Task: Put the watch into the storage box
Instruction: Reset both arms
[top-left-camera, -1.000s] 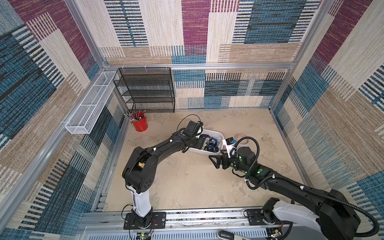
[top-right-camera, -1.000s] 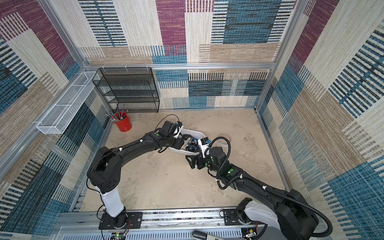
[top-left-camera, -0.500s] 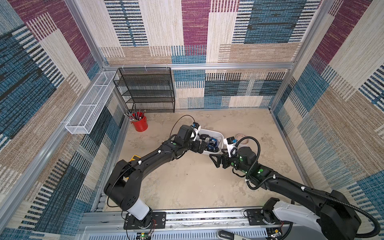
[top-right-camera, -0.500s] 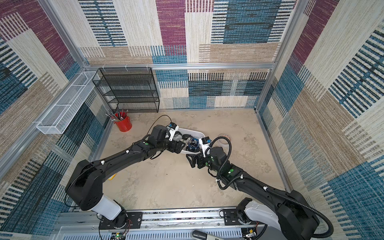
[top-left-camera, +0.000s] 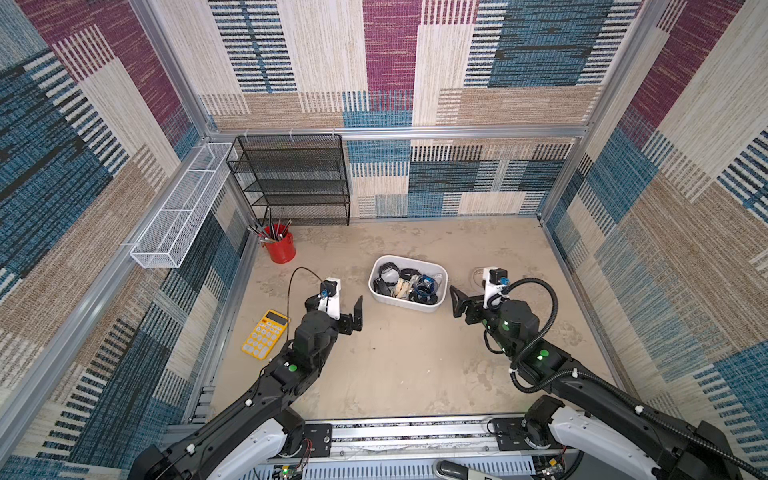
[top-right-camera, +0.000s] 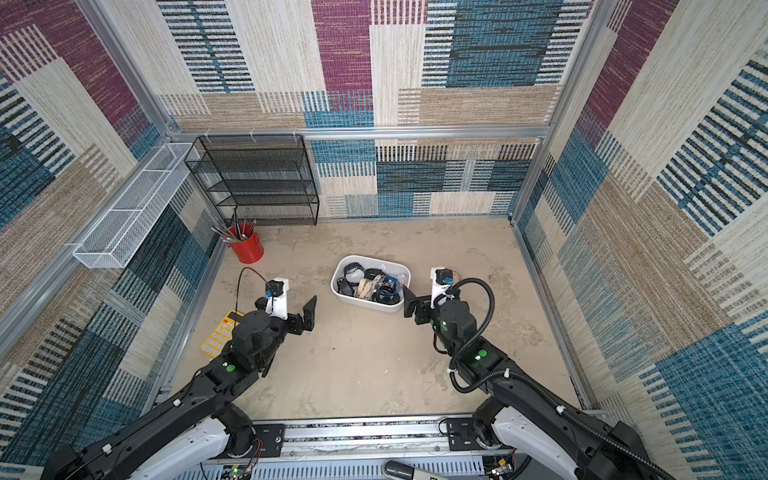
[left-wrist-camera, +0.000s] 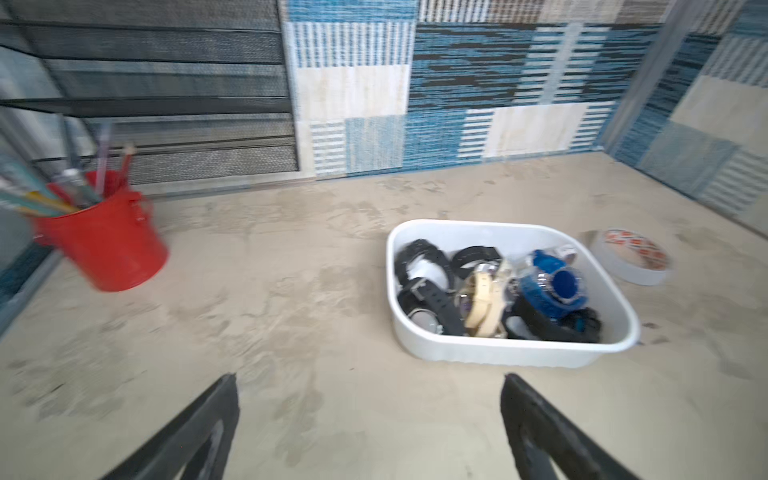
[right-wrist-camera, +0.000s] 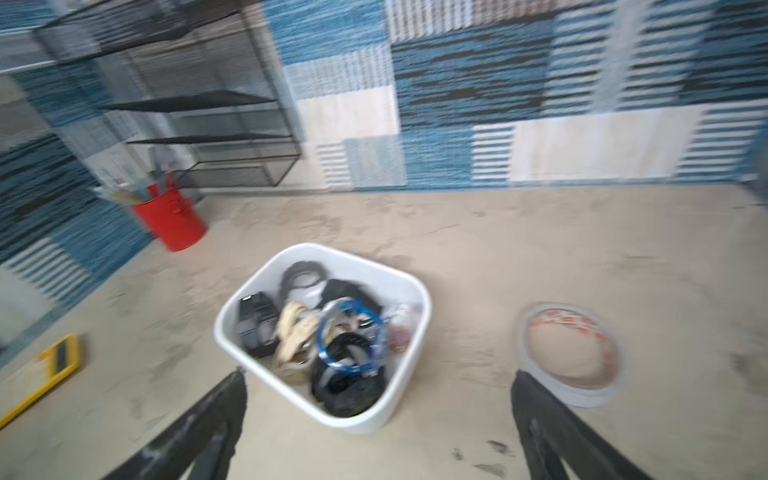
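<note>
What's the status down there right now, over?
Grippers: left gripper open, empty; right gripper open, empty. In the storage box: watches piled, none seen outside. Beside it: tape roll, not blocking.

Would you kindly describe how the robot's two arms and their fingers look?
The left arm and right arm are black with white base links and green dots on the joints. Each carries a white wrist camera block and flat black fingers. A thin black cable loops from the left wrist; a ribbed black hose arcs over the right.
</note>
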